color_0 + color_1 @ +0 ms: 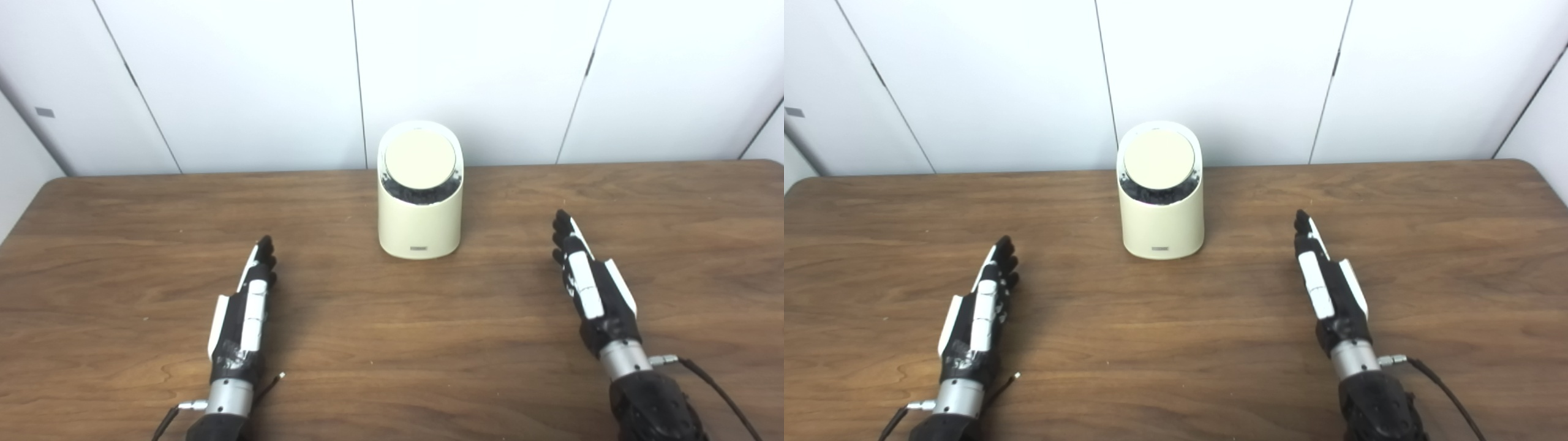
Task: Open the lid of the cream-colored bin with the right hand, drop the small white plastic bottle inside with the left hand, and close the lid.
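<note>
Both forearms enter from the bottom edge, wrists nearest the cameras, each trailing a thin cable.

Left hand (245, 312): on edge, palm inward, well above the table (122, 233), fingers stretched forward and held fairly close together, holding nothing. Right hand (591, 285): same pose, fingers extended, empty, angled slightly inward toward the centre. Neither touches anything; both hover clear of the wood.

Cream-colored bin (419, 229): upright near the far middle of the table, well apart from both hands, roughly between them and farther back. Round lid (420, 158) sits tilted toward the cameras inside a white rim; a dark crescent shows under its lower edge. Whether that crescent is a gap or a dark collar, cannot tell. Lid otherwise reads as down.

Small white plastic bottle: not visible anywhere on the table in either view. It may already be inside the bin, or simply out of frame.

Progress, as a judgement: hands still moving, lid down, no bottle in sight. This fits either the very start or the finish; the missing bottle leans toward finished.

Writing: a small dark label (419, 248) low on the bin's front. Too small to read. No other brand or text legible.
</note>
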